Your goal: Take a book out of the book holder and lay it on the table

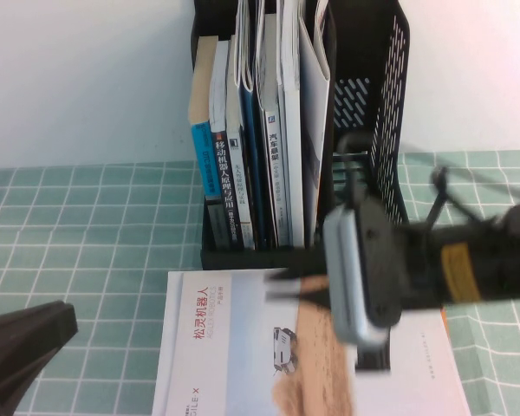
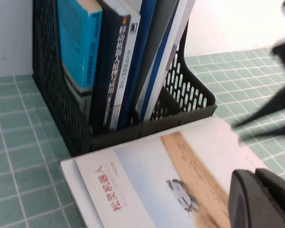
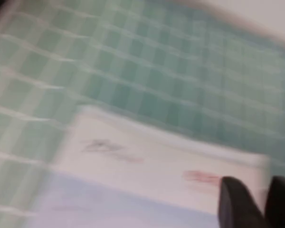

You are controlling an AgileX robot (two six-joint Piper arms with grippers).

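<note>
The book [image 1: 243, 347] lies flat on the table [image 1: 78, 260], just in front of the book holder [image 1: 373, 130]. The right gripper [image 1: 286, 289] is well above it, fingers a little apart, holding nothing. The left gripper [image 1: 26, 342] waits near the table's edge; I cannot tell its jaws. Next, I think, the right arm just lifts away

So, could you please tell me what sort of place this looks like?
Probably a desk-style robot test bench: a tall black plastic file rack full of books, a green-checked cloth table, and the left gripper and right gripper over it.
</note>
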